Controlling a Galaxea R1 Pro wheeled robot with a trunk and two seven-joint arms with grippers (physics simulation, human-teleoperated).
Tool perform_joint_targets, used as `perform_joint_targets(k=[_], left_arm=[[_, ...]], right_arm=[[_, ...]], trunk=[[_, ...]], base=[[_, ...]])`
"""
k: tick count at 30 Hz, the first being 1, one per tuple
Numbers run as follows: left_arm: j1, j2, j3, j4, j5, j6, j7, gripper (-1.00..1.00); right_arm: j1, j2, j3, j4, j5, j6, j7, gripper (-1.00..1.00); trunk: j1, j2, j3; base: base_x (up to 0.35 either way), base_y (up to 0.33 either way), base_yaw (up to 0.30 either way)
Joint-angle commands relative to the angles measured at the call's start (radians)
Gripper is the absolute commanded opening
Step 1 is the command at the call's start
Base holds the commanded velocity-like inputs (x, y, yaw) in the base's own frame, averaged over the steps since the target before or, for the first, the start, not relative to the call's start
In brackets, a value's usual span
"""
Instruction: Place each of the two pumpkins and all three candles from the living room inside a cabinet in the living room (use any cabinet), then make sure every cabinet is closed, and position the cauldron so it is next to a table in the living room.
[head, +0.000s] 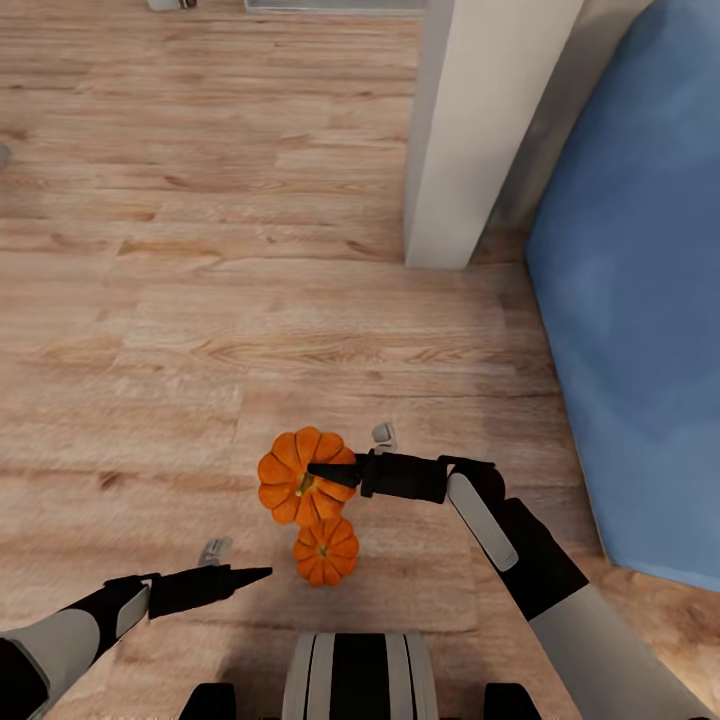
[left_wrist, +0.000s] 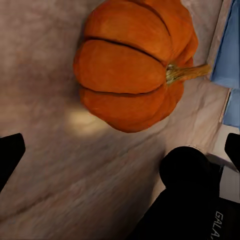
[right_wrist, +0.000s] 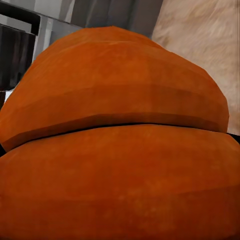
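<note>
Two pumpkins show in the head view, both in front of the robot above the wood floor (head: 200, 300); the larger-looking pumpkin (head: 297, 475) sits right at the tip of the right gripper (head: 335, 472), whose dark finger lies across its top near the stem; the smaller-looking pumpkin (head: 327, 550) lies just below and slightly to the robot's right of the first, nearly touching it in the picture, and between the two grippers.

In the right wrist view orange ribbed skin (right_wrist: 120, 150) presses up close against the camera, so this pumpkin sits between the fingers of the right gripper, which looks clenched on it; whether it is lifted clear of the floor I cannot tell.

The left gripper (head: 240, 577) points toward the smaller pumpkin and stops just short of it, its jaws spread and holding nothing; in the left wrist view its two dark fingertips (left_wrist: 10, 155) stand wide apart at the edges, and ahead of them a pumpkin (left_wrist: 132, 65) stands upright but appears sideways with its stem (left_wrist: 187, 73) pointing toward a blue sofa (left_wrist: 231, 45).

Beyond the right gripper stands a white wall corner (head: 480, 130); to that gripper's right runs the blue sofa (head: 640, 300).
</note>
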Motion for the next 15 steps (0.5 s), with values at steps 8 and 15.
perform_joint_targets(k=[8, 15], left_arm=[[-0.043, -0.003, -0.002, -0.069, 0.002, -0.002, 0.135, 1.00], [-0.044, -0.036, -0.001, -0.110, 0.002, -0.004, 0.163, 1.00]], right_arm=[[0.000, 0.002, 0.000, 0.000, -0.004, 0.001, 0.000, -1.00], [0.000, 0.001, -0.001, 0.001, -0.005, 0.000, 0.003, -1.00]], trunk=[[0.004, -0.002, -0.031], [0.007, -0.004, -0.058]], base=[[0.000, 0.000, 0.000], [0.000, 0.000, 0.000]])
